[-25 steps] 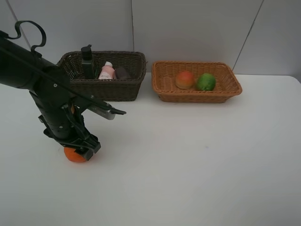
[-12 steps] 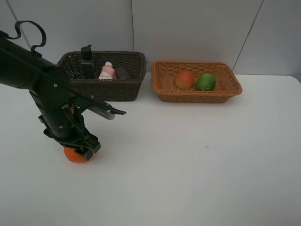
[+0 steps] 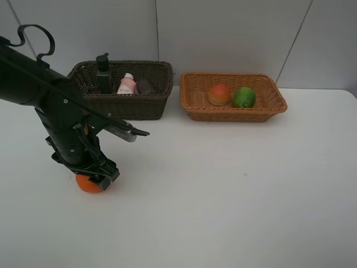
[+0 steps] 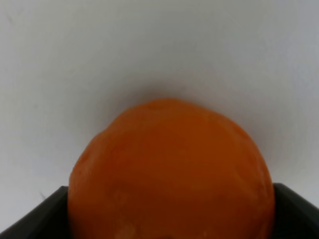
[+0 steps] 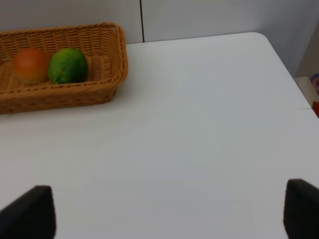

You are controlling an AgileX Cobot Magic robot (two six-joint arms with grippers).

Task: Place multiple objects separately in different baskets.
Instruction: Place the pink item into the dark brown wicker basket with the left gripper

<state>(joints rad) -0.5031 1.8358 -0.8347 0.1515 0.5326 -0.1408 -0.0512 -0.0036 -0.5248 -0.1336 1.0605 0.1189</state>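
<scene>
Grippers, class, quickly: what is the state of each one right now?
Left gripper: jaws closed around the orange, still on the table.
Right gripper: open, holding nothing.

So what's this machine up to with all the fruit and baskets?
It is sorting things into two baskets. The left end effector is down over an orange on the table, closed around it and not yet lifting. The tan basket already holds a peach and a lime; the dark basket holds bottles.
</scene>
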